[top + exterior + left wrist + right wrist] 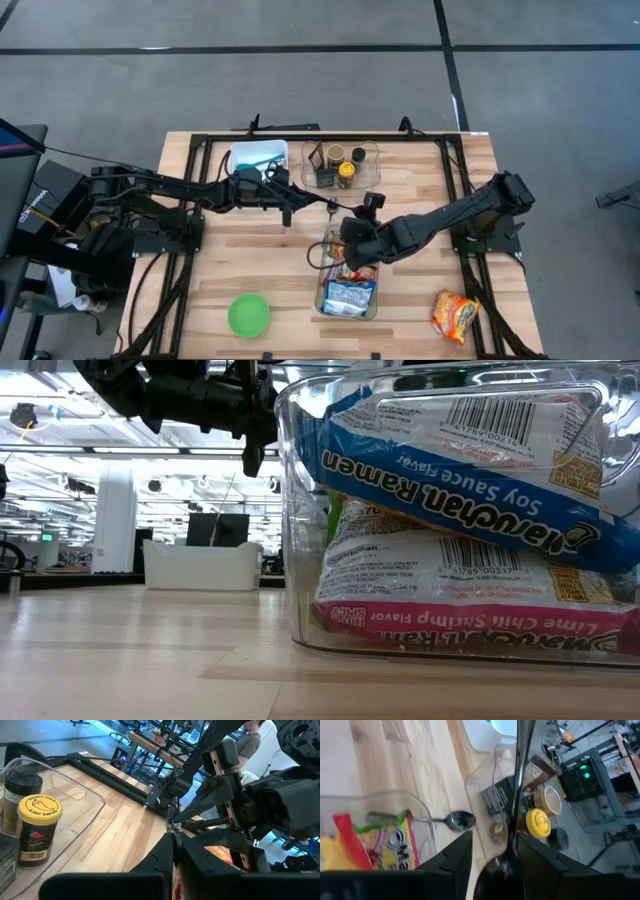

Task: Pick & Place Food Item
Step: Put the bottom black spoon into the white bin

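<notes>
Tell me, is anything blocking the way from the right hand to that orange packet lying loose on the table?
Nothing visible. The orange packet lies alone on bare wood, off to the side of the clear bin. The right hand is above that bin's far end.

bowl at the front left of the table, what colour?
Green. The bowl shows best in the high view, standing alone on the wood.
</notes>
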`<state>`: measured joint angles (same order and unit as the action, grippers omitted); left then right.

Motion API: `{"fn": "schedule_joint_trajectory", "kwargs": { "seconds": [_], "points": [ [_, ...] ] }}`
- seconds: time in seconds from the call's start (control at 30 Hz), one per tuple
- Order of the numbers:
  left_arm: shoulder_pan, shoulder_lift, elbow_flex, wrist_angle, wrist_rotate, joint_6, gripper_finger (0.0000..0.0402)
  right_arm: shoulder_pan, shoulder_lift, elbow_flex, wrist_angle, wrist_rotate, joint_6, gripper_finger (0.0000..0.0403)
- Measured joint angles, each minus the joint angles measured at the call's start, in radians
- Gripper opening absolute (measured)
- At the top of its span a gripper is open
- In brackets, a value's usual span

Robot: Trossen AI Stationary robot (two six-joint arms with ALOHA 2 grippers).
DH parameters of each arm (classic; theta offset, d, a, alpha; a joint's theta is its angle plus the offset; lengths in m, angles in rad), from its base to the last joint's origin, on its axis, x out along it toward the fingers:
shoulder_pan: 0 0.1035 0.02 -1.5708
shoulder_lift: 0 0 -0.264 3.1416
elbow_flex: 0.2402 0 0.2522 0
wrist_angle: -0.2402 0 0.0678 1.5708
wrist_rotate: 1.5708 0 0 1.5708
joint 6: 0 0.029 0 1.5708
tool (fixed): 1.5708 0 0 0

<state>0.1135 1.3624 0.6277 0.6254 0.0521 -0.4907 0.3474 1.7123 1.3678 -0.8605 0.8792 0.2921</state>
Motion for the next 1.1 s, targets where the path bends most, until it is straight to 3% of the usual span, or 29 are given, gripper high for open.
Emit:
{"fn": "schedule_joint_trajectory", "kwargs": {
  "seconds": [0.23,0.53,0.8,1.1],
  "points": [
    [0.000,0.000,0.000,-0.001,0.000,0.016,0.0004,0.037,0.000,0.000,-0.131,0.017,0.147,0.0127],
    [0.007,-0.005,-0.001,0.001,-0.027,0.071,0.0004,0.114,0.000,0.000,-0.176,0.056,0.285,0.0106],
    [0.064,-0.112,-0.002,-0.053,-0.070,0.139,0.0004,0.192,0.000,0.000,-0.217,0.094,0.423,0.0063],
    [0.085,-0.266,-0.002,-0.132,-0.225,0.335,0.0005,0.215,0.000,0.000,-0.187,0.096,0.528,0.0005]
  ]
}}
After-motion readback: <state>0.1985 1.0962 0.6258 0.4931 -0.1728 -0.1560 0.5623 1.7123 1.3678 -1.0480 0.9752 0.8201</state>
